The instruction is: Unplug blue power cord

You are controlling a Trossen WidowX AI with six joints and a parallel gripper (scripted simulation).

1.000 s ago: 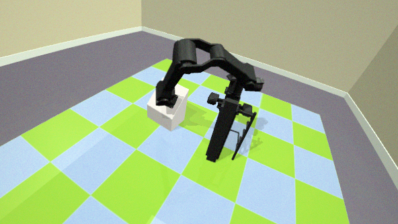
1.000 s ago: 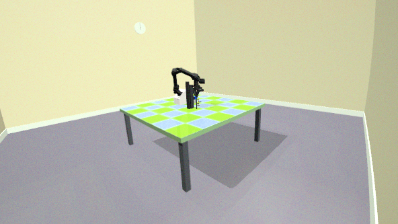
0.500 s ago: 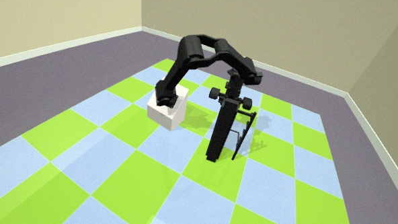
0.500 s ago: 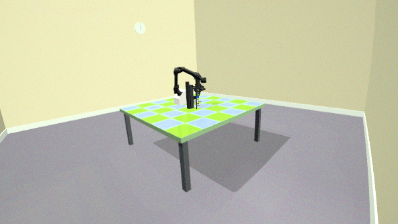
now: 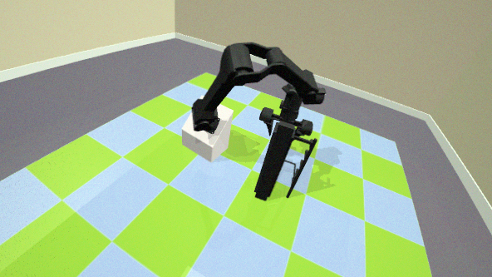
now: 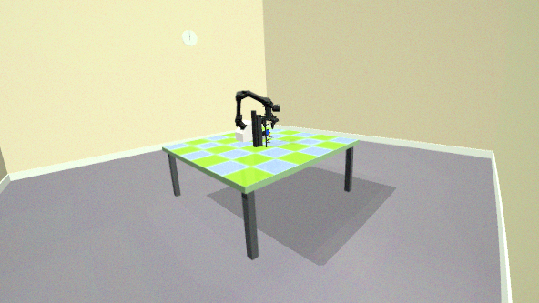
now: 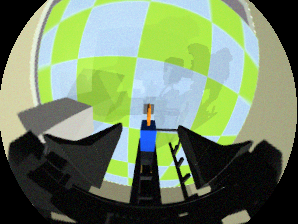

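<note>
My gripper (image 7: pixel 150 127) is open, its two black fingers apart on either side of the blue plug (image 7: pixel 148 141) (image 6: pixel 268 133) in the wrist view. An orange piece (image 7: pixel 149 115) sticks out from the plug's far end. The plug stands by a tall, dark upright body (image 5: pixel 274 162) (image 6: pixel 258 130), which looks like the power strip. Gaps show between the plug and both fingers. Whether the plug still sits in a socket cannot be told. In the top view the plug is hidden behind the dark body.
A thin black frame with short bars (image 5: pixel 307 156) stands close beside the dark body, near the right finger in the wrist view. A white block (image 5: pixel 212 152) (image 7: pixel 75 122) is at the arm's base. The checkered table (image 5: pixel 166 215) (image 6: pixel 246 188) bears all of this.
</note>
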